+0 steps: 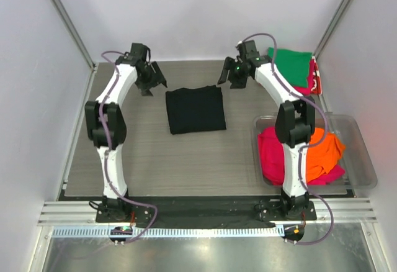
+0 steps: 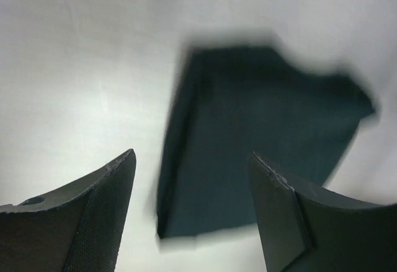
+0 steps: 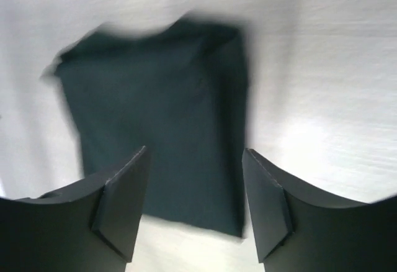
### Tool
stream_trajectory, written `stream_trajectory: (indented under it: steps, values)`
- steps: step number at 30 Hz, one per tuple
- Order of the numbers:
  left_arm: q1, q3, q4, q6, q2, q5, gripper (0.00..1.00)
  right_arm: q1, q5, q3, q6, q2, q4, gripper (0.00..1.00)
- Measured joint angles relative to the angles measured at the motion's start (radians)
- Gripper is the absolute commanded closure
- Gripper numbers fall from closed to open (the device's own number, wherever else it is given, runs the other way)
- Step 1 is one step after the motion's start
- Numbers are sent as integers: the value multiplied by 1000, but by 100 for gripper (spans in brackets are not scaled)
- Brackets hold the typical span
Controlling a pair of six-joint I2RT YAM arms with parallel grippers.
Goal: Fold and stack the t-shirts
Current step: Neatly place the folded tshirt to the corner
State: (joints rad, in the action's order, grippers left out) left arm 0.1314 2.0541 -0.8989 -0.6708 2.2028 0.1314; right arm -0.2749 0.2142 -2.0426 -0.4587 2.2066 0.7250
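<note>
The black t-shirt [image 1: 195,110] lies folded into a rectangle at mid-table; it also shows in the left wrist view [image 2: 248,141] and the right wrist view [image 3: 167,123]. My left gripper [image 1: 153,81] is open and empty, raised beyond the shirt's far left corner. My right gripper [image 1: 231,74] is open and empty, raised beyond its far right corner. A folded green t-shirt [image 1: 291,64] lies on a pink-red one [image 1: 314,78] at the far right. Magenta [image 1: 270,153] and orange [image 1: 327,149] t-shirts lie crumpled in the bin.
The clear plastic bin [image 1: 366,160] stands at the right near the table's front. Metal frame posts and white walls close in the back and sides.
</note>
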Motion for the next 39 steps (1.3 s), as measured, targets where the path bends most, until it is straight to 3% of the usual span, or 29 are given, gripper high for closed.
stream_trajectory:
  steps: [7, 14, 21, 32, 35, 39]
  values:
    - [173, -408, 109, -40, -357, 39, 33, -177, 121, 307, -29, -185, -138, 44]
    - [318, -672, 266, -130, -343, 118, 37, -186, 182, 531, -46, -145, -209, 49]
    - [317, -729, 285, -93, -256, 59, 39, -145, 205, 683, -48, -176, -333, 50]
    - [223, -792, 224, 82, -322, -149, 40, -171, 179, 906, -51, -331, -433, 50]
    - [190, -836, 181, 106, -360, -196, 40, -208, 156, 920, -53, -352, -416, 45]
    - [182, -899, 115, 116, -471, -214, 40, -263, 131, 901, -52, -378, -332, 28]
